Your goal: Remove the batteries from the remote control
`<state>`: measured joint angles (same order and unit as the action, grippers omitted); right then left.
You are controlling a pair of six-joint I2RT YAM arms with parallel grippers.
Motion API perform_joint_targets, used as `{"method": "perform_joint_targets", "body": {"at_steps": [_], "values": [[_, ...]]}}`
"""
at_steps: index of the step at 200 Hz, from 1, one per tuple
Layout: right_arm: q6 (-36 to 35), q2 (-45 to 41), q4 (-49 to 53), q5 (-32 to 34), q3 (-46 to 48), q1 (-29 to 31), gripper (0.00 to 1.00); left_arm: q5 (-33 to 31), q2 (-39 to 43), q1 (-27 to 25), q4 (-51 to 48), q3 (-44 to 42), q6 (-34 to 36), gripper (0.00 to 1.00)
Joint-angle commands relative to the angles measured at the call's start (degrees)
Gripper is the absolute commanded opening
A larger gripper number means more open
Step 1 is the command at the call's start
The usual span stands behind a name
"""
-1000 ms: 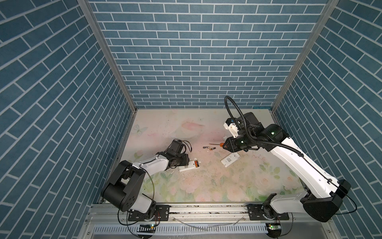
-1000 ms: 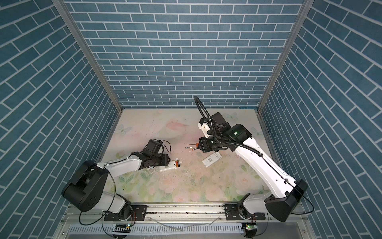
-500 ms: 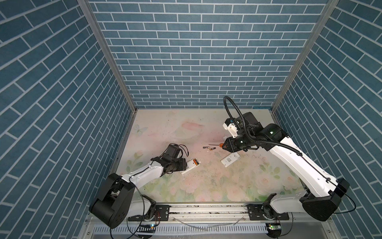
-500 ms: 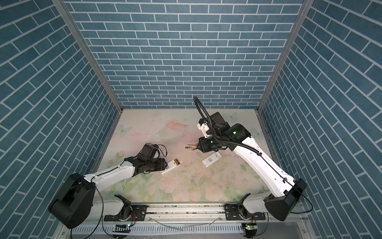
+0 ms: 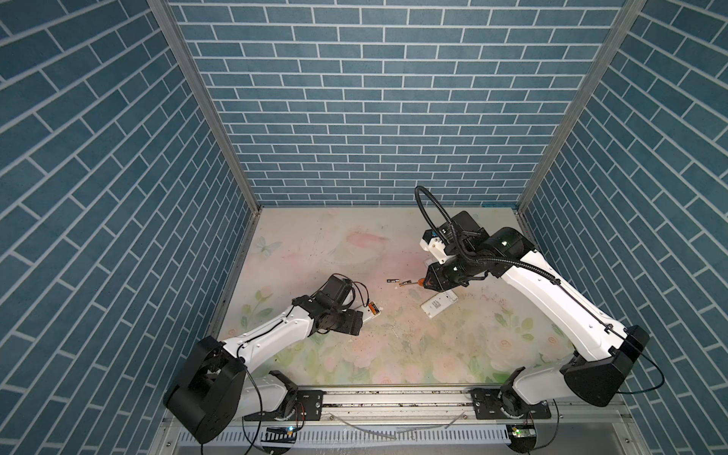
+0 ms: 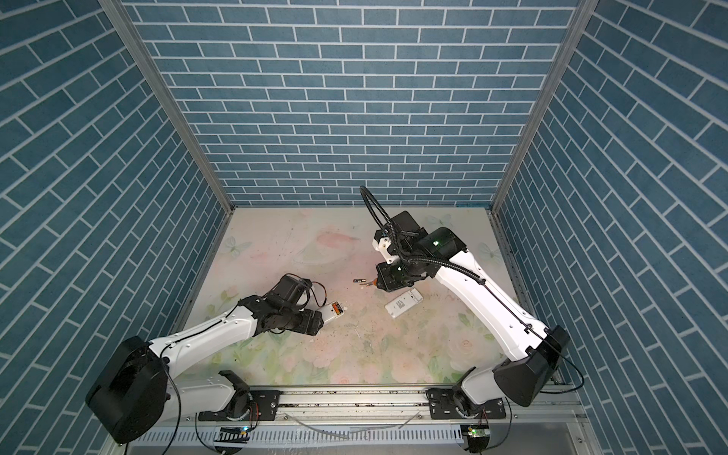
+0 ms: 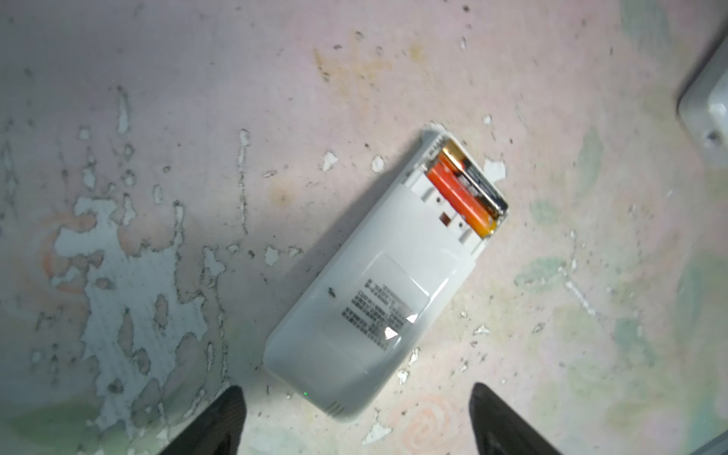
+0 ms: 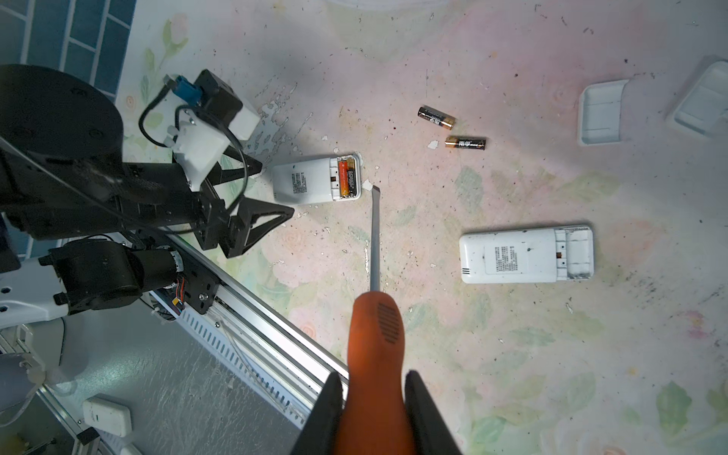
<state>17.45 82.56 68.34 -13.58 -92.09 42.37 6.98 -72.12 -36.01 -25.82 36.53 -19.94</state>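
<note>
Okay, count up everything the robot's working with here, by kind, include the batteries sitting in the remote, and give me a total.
Remotes: 2
Batteries: 4, two loose, two in a remote
Covers: 2
Screwdriver: 1
Total: 9

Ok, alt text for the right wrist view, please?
The right claw grips an orange-handled screwdriver, its blade pointing toward a white remote whose open compartment holds two batteries. Two loose batteries and a second remote, its compartment empty, lie on the floral table.
</note>
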Motion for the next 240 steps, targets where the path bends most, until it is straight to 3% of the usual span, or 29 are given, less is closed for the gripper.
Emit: {"method": "perform_joint_targets", "body": {"at_steps": [1, 49, 113, 240], "values": [[-2.25, -0.56, 1.16, -0.74, -2.04, 0.17, 0.0, -3.59, 0.3, -1.94, -1.75, 1.51, 3.34, 1.0], [-1.63, -1.61, 0.46, -1.01, -1.18, 0.17, 0.0, -7.66, -3.12, -2.58, -1.52, 3.9, 6.13, 1.0], [-1.36, -2.49, -0.56, -1.25, -1.06, 0.13, 0.0, -3.84, -14.89, -2.58, -4.5, 12.21, 10.12, 0.99], [-1.37, -2.58, -2.49, -1.73, 0.2, 0.17, 0.0, -3.05, -20.31, -2.66, -8.72, 13.65, 8.51, 0.86]]}}
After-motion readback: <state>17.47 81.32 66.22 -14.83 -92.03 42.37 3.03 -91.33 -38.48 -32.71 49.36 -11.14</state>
